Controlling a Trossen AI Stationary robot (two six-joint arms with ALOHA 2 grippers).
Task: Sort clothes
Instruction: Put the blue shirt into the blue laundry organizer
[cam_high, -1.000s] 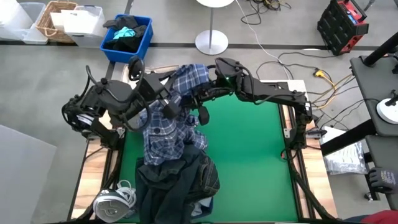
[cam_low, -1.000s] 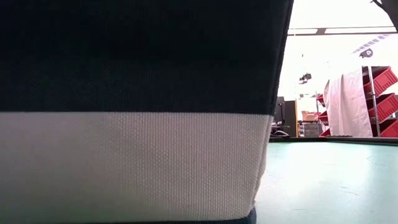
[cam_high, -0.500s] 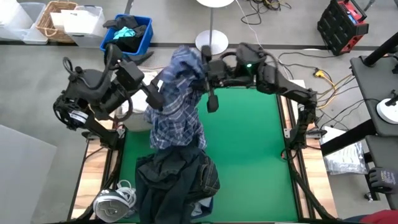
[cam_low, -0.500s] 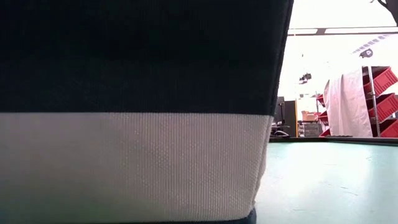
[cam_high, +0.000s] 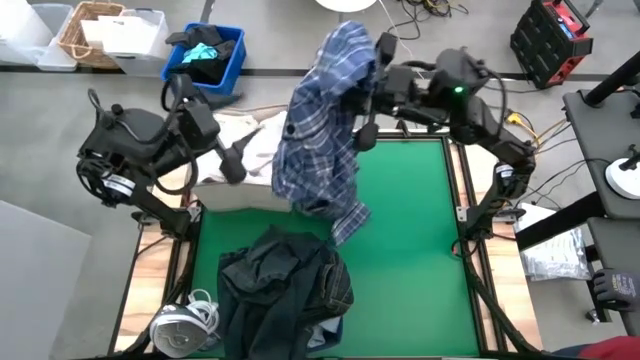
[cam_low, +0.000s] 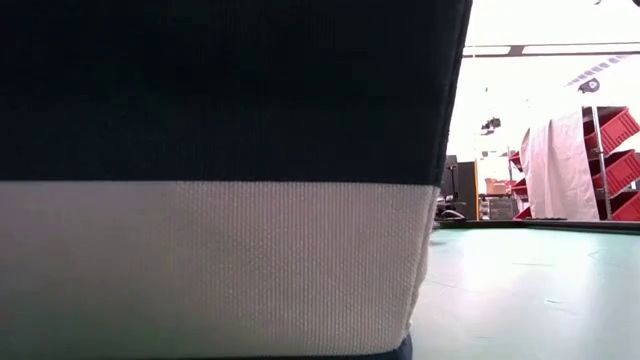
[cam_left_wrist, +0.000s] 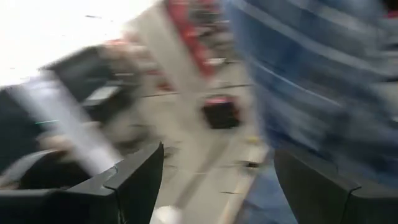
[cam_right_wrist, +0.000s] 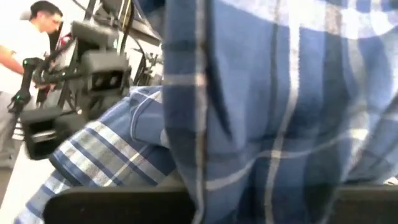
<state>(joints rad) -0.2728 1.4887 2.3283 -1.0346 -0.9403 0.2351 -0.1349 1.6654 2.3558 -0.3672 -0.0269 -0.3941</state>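
The blue-white plaid shirt (cam_high: 325, 130) hangs high over the far part of the green mat (cam_high: 410, 250), with my right gripper (cam_high: 366, 100) shut on its upper part. It also fills the right wrist view (cam_right_wrist: 249, 112). My left gripper (cam_high: 234, 163) stands open to the shirt's left, over white clothes (cam_high: 240, 150) that lie in a light box at the mat's far left corner. Its fingers show apart with nothing between them (cam_left_wrist: 217, 180). A heap of dark navy and denim clothes (cam_high: 285, 290) lies on the mat's near left part. My right gripper holds the plaid shirt by a bunched part near its top (cam_high: 352, 92), coming level from the table's right side. The cloth itself covers the fingers, so layers and edge cannot be told. The shirt hangs slack below the hold, its lower end (cam_high: 348, 222) over the mat.
A blue bin (cam_high: 228, 75) with a black and teal bundle, a wicker basket (cam_high: 85, 30) and white bins (cam_high: 135, 40) stand beyond the far left corner. A white object (cam_high: 185, 322) lies at the near left corner. Navy-and-white cloth (cam_low: 220, 180) blocks most of the low view. The mat's right half is bare.
My right gripper has risen and gone toward the table's far right, drawing the plaid shirt up off the clothes heap until it hangs. My left gripper has let go of the shirt and drawn back toward the table's left edge.
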